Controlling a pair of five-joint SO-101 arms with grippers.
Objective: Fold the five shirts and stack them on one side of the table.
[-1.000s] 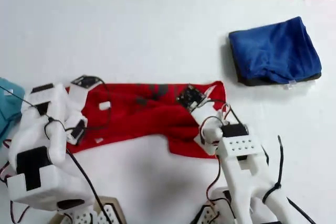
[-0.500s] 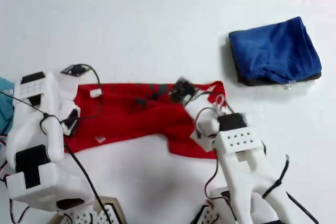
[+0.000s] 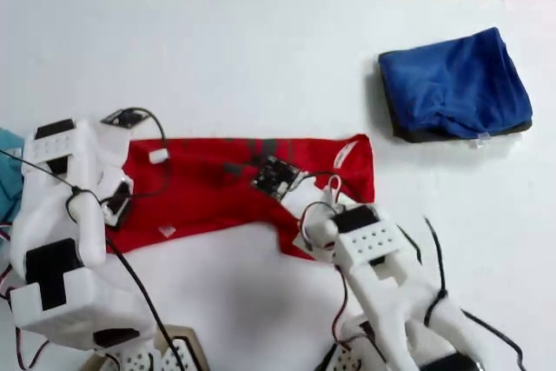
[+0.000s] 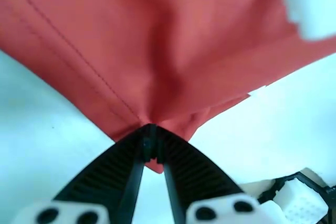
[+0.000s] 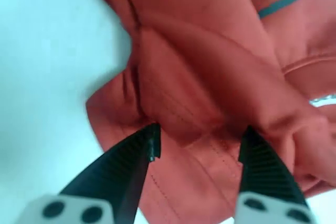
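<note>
At lower left of the high view, the left gripper is pinched closed on a corner of the red shirt. The right gripper, at lower centre, stands with jaws apart over bunched red cloth. The red shirt lies as a band across the middle of the table. A folded blue shirt sits at upper right, well apart.

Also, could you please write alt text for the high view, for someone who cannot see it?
A red shirt lies spread across a white table, with the left arm over its left end and the right arm at its near right edge. A folded blue shirt sits far right; a teal cloth shows at the left edge.
</note>
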